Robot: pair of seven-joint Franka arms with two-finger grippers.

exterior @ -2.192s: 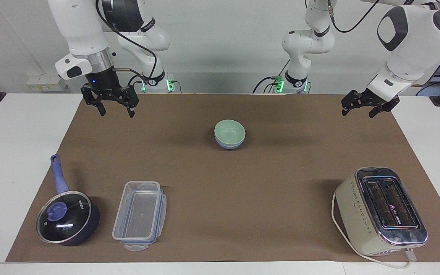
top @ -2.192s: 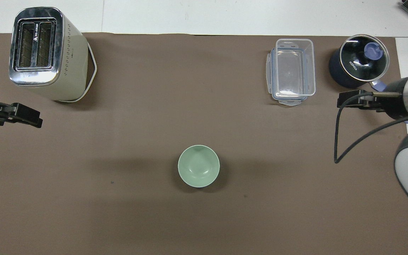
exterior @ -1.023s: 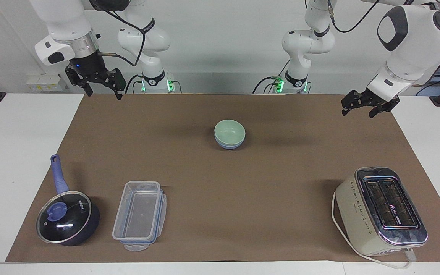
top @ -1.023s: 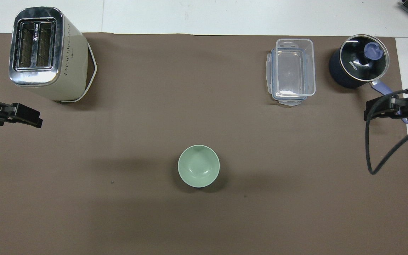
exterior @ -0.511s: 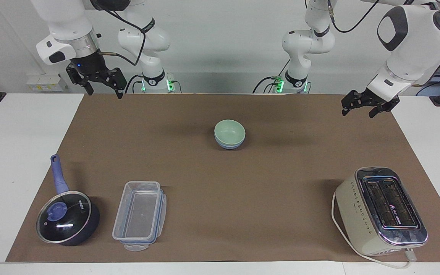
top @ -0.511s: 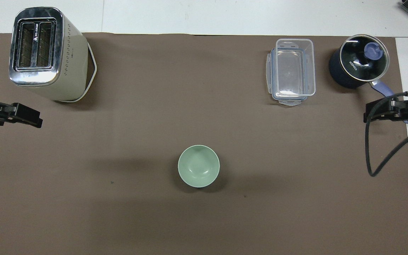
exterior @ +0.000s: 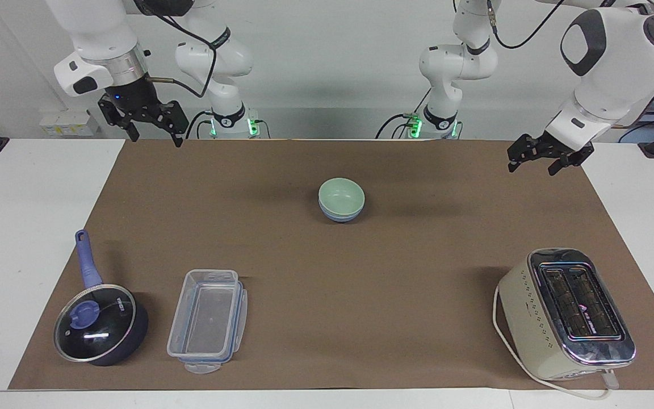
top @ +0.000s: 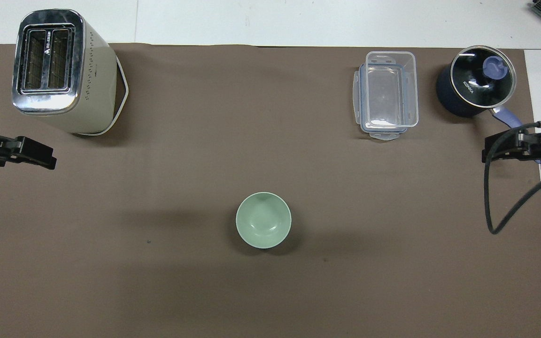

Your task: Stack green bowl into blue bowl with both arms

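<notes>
Brown mat (exterior: 327, 272) covers the table. Green bowl (exterior: 341, 195) sits nested in blue bowl (exterior: 339, 216) mid-mat, nearer the robots than the toaster (exterior: 565, 312). Right gripper (exterior: 155, 135) is raised over the mat's right-arm corner, fingers spread, empty. Left gripper (exterior: 537, 159) hangs over the left-arm edge, fingers apart, empty.

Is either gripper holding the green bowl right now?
No: the green bowl sits nested in the blue bowl mid-table, while the left gripper and right gripper hang open and empty over the mat's corners.
</notes>
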